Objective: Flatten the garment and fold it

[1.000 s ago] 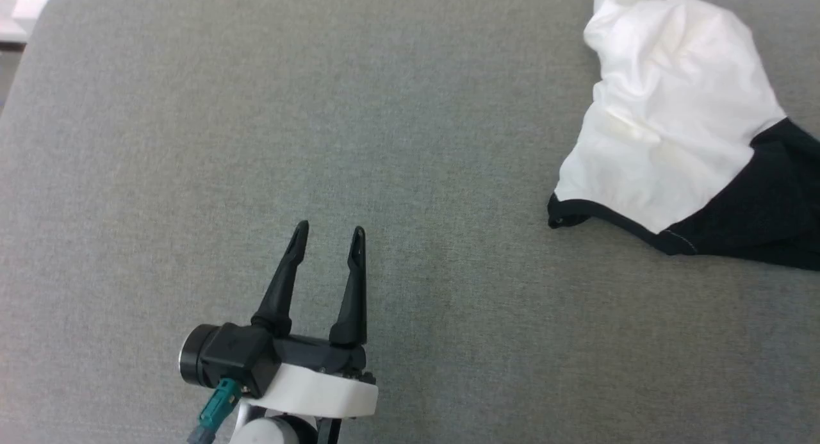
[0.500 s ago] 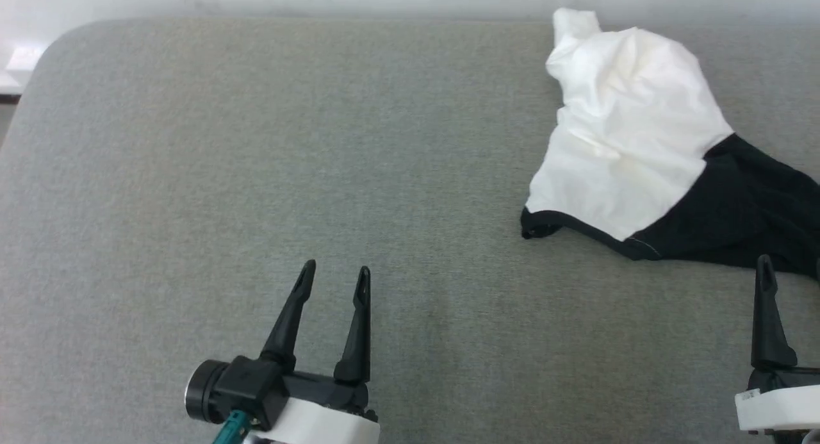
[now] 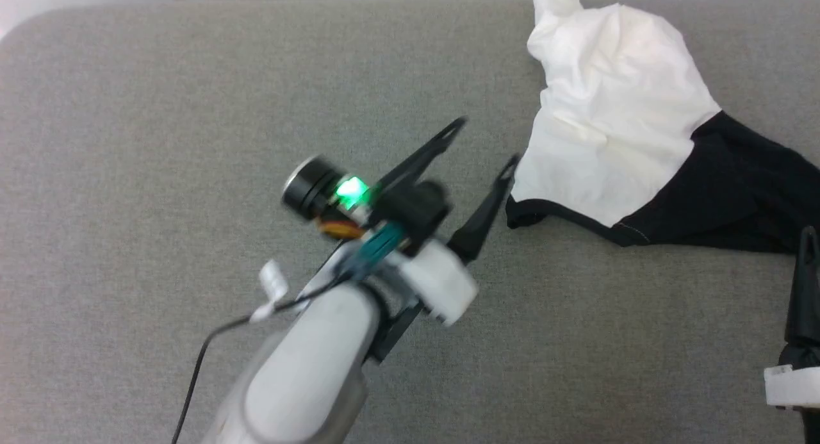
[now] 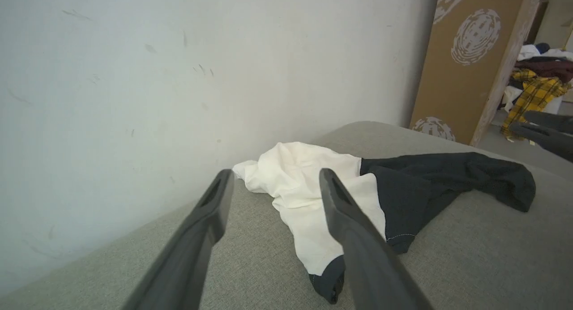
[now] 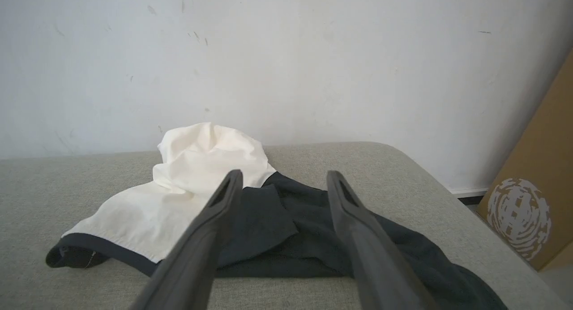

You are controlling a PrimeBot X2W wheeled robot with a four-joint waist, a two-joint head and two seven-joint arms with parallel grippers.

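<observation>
Far right of the grey cushion (image 3: 192, 111): the garment (image 3: 615, 130) lies in a crumpled heap, close to the white wall (image 5: 286, 55).
White part: the body cloth is bunched and creased, rising to a small peak at the far end beside the wall and widening toward the near side.
Black part: a dark sleeve spreads out to the right of the white cloth, wrinkled and partly folded over itself; the right wrist view shows it lying in folds across the cushion.
Trim: a narrow black edge runs along the near side of the white cloth and ends at the left in a small dark curl resting on the cushion.
Left gripper (image 3: 487, 141): blurred in the head view, angled toward the far right, its fingers spread wide with nothing between them. The fingertips are high above the cushion, clear of the garment.
Left wrist: a green light (image 3: 351, 189) glows on the camera housing, and a thin black cable (image 3: 198, 361) trails along the pale forearm.
Right gripper (image 5: 284, 175): at the near right, fingers well apart and empty, pointing at the black sleeve and clear of it.
Beyond the cushion, right: a brown cardboard panel (image 4: 465, 68) with white prints, and past it a pile of clothes (image 4: 537, 91) with yellow plaid.
</observation>
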